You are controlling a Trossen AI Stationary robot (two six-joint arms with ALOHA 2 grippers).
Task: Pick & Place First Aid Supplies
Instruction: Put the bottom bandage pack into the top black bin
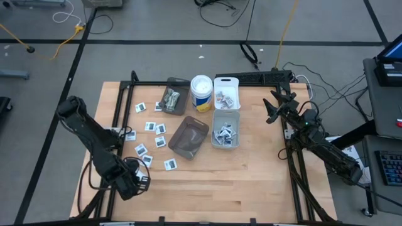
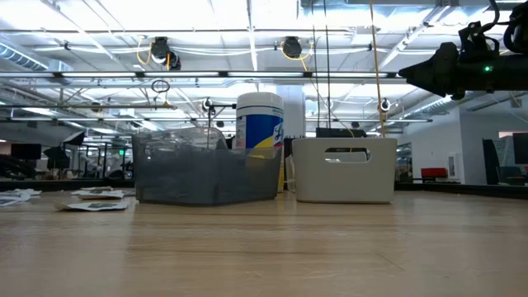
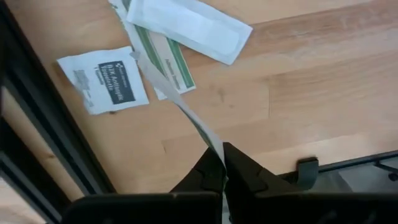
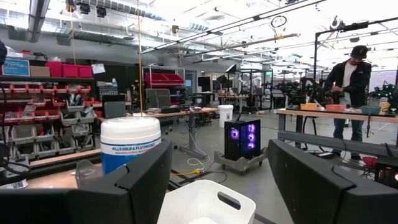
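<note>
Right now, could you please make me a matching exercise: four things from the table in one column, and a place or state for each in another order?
Things:
1. left hand
2. right hand
3. white canister
4. smoky bin

States:
A. lying empty, left of the clear bin that holds packets
B. open, raised by the table's right edge
C. shut on a narrow strip packet
D. upright between two bins at the back

Pairs: 1-C, 2-B, 3-D, 4-A

this is a big open robotics lab or workshop: red storage bins (image 4: 56, 70) on shelves, a lit computer tower (image 4: 242, 138), long workbenches (image 4: 329, 115), cables on the floor (image 1: 69, 34), ceiling strip lights (image 2: 247, 25).
</note>
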